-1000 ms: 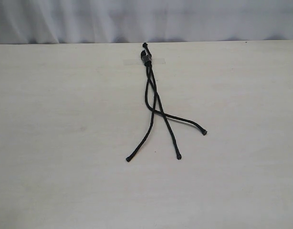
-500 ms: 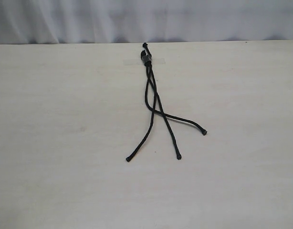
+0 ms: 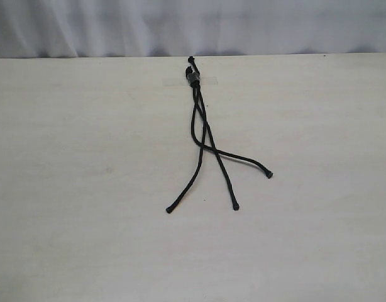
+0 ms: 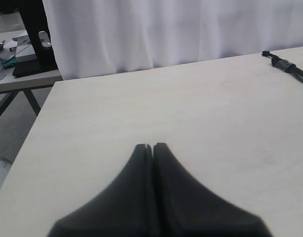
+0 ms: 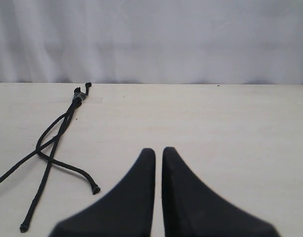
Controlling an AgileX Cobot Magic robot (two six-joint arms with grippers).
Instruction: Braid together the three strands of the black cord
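The black cord (image 3: 202, 146) lies on the pale table (image 3: 80, 189), its knotted end (image 3: 193, 76) at the far edge under a strip of clear tape. The three strands fan out toward the near side and cross about halfway: one tip ends left (image 3: 169, 210), one in the middle (image 3: 236, 206), one right (image 3: 269, 175). Neither gripper shows in the exterior view. My left gripper (image 4: 152, 146) is shut and empty, with the knotted end (image 4: 282, 62) far off at the frame's edge. My right gripper (image 5: 158, 150) is shut and empty, a strand tip (image 5: 95, 190) lying beside it, apart.
A white curtain (image 3: 193, 25) hangs behind the table's far edge. In the left wrist view, the table's side edge (image 4: 38, 118) drops to the floor, and a second table with clutter (image 4: 23, 59) stands beyond it.
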